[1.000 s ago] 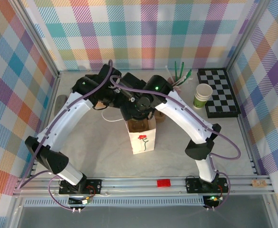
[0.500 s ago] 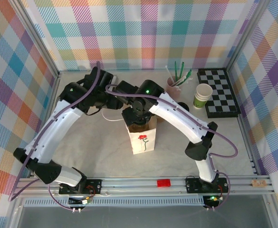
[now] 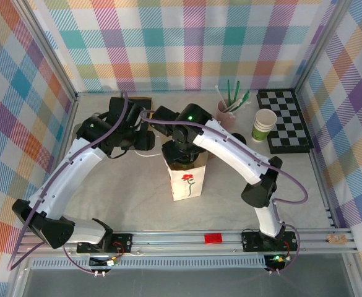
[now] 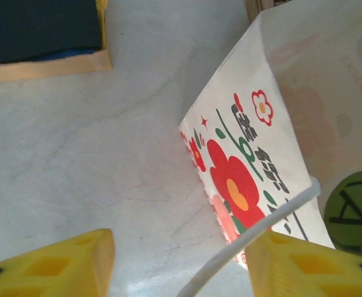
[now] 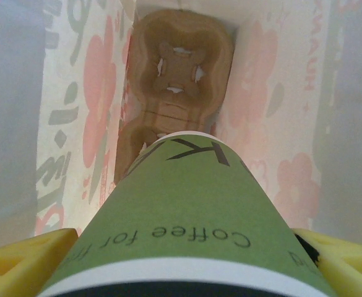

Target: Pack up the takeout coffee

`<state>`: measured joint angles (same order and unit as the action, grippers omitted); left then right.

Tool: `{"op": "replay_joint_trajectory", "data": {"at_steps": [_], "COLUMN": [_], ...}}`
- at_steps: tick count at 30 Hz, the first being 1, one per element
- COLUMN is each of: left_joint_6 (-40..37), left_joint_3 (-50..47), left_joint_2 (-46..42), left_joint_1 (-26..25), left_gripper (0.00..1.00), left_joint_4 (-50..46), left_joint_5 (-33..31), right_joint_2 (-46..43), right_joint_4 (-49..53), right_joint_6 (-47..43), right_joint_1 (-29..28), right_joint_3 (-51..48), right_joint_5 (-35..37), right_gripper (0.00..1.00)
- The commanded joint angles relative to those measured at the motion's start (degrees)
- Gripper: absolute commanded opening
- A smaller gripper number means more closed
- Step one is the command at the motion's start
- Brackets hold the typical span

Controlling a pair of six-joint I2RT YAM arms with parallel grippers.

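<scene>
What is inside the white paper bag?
A brown cardboard cup carrier lies at the bottom; the takeout coffee, gripped by the right pincer, hangs above it. The cup covers the carrier's near pocket.

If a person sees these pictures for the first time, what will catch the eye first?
First, the tall white paper bag with red flower print, upright in the middle of the table. Inside it, the right gripper holds the green paper coffee cup with black lid over a brown cardboard cup carrier at the bag's bottom. The left gripper stands open beside the bag, near its white handle cord.
</scene>
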<state>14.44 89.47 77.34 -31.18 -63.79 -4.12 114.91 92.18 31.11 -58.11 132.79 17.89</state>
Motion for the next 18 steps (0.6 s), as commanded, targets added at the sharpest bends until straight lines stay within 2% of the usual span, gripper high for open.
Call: {"op": "replay_joint_trajectory", "data": {"at_steps": [1,4,7,11,18], "left_joint_6": [1.6,2.6,3.9,5.6,7.4], "left_joint_3": [-0.7,-1.7,-3.0,-4.1,-2.5], "left_joint_2": [-1.5,-2.6,-4.3,-7.4,-13.5], "left_joint_1": [0.4,0.2,-2.0,-5.7,-7.6], "left_gripper": [0.46,0.32,0.25,0.26,0.42], "left_joint_4": [2.6,3.0,3.3,2.7,0.7], "left_joint_5": [2.9,5.4,6.2,5.7,4.4], "right_joint_2": [-2.4,-4.0,-5.6,-7.8,-10.5], "right_joint_4": [0.6,0.4,0.0,-0.8,0.3], "right_joint_6": [1.8,2.1,2.2,2.6,2.3], "right_joint_1": [-0.2,-0.6,-1.1,-1.5,-2.5], "right_joint_3": [-1.2,-3.0,-5.9,-10.4,-13.0], "right_joint_5": [-1.4,-2.0,-3.0,-3.8,-4.6], "right_gripper": [0.50,0.50,0.50,0.50,0.50]}}
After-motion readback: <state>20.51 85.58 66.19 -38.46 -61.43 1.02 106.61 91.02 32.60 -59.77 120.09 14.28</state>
